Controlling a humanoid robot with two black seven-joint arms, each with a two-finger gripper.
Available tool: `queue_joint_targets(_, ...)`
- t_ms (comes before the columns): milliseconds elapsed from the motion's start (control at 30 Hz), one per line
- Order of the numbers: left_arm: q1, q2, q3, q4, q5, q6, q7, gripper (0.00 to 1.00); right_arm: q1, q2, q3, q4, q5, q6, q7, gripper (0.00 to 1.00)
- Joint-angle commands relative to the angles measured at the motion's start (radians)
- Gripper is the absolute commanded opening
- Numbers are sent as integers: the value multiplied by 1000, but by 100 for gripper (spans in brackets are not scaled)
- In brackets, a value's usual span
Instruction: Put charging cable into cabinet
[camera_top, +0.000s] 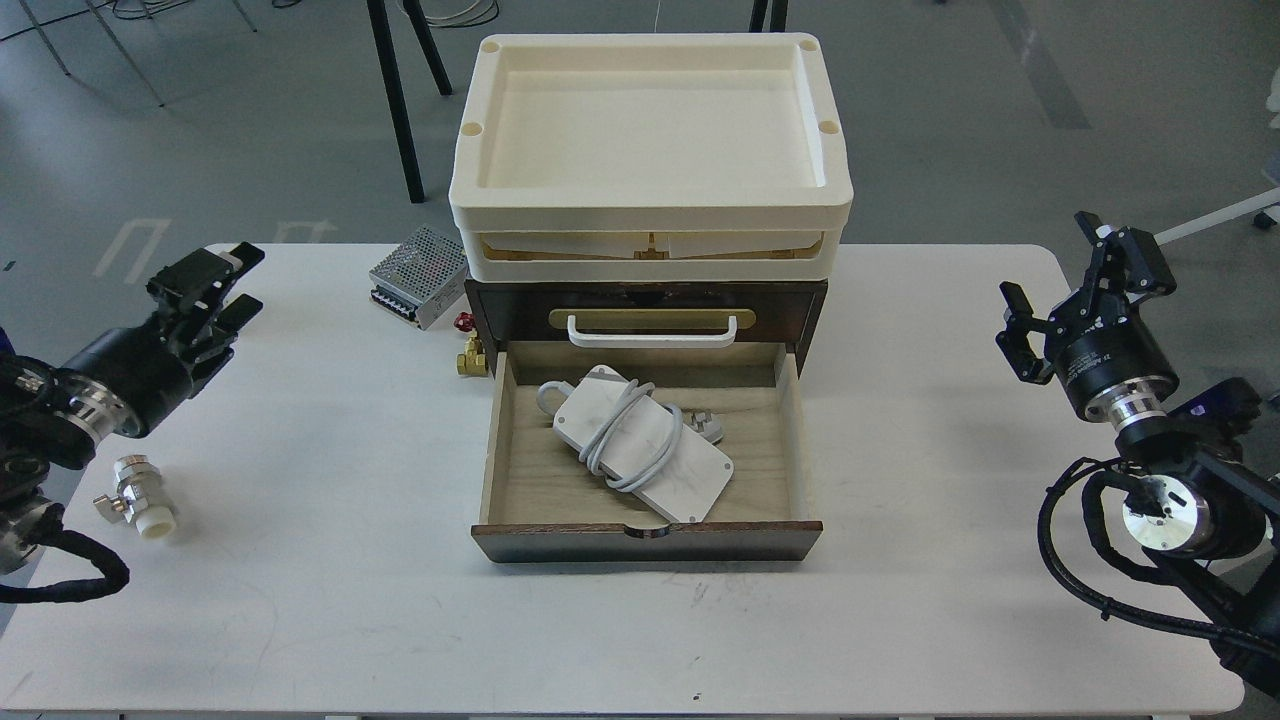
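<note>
The charging cable (640, 445), a flat white brick with a pale grey cord looped round its middle and a plug at its right, lies diagonally inside the pulled-out pale wood drawer (790, 430). The drawer belongs to the dark brown cabinet (810, 310), which has a white handle (652, 332) on a brass plate. My left gripper (215, 280) is open and empty over the table's far left. My right gripper (1070, 290) is open and empty at the far right. Both are well away from the drawer.
Cream plastic trays (650, 215) are stacked on the cabinet. A perforated metal power supply box (420, 275) and a small brass valve (472, 352) sit left of the cabinet. A metal fitting with a white cap (138, 500) lies near my left arm. The white table (350, 600) ends close in front.
</note>
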Motion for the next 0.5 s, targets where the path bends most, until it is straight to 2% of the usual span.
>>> queue_joint_targets(0,5,-58,-60,104,-87,-11,0,78,1,5,2,-3,0,1,0,99)
queue_joint_targets(133,-1,-156,-125,257,-105,-128,0,78,0,5,10,-6,1,1,0,99)
queue_joint_targets(267,-3,-265,-194,435,-156,-330,0,79,0,6,16,-8,1,-1,0,99)
queue_joint_targets(367,-21,-352,-196,552,-163,-415,0,81,0,11,17,-9,1,-1,0,99)
queue_joint_targets(467,-69,-423,-180,654,-150,-456,0,85,0,11,19,-9,1,-1,0,99)
